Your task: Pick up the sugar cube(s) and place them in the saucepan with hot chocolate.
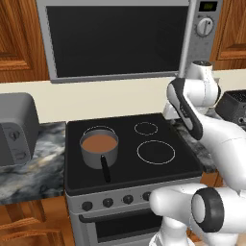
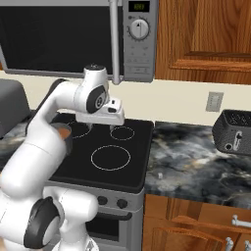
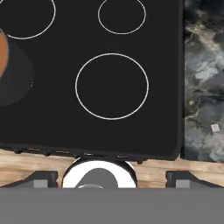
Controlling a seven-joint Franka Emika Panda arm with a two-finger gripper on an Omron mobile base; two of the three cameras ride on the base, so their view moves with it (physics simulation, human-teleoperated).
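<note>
A sugar cube [image 3: 215, 127], a tiny whitish block, lies on the marbled counter [image 3: 203, 78] just right of the black stove top; it also appears as a pale speck, the sugar cube [image 2: 160, 175], near the counter's front edge. The saucepan [image 1: 99, 147], grey with brown liquid and a black handle pointing to the front, stands on the front-left burner. Its side shows at the left edge of the hand view as the saucepan [image 3: 11, 72], and the arm partly hides the saucepan [image 2: 64, 133]. My gripper [image 2: 98, 126] hovers open and empty above the front right of the stove, well left of the cube. Its tips show wide apart in the hand view, gripper [image 3: 116, 180].
A microwave [image 1: 115, 38] hangs low over the stove [image 1: 158, 144]. A black toaster [image 2: 234, 131] stands at the back right of the counter. A grey appliance [image 1: 17, 129] sits left of the stove. Stove knobs line the front edge.
</note>
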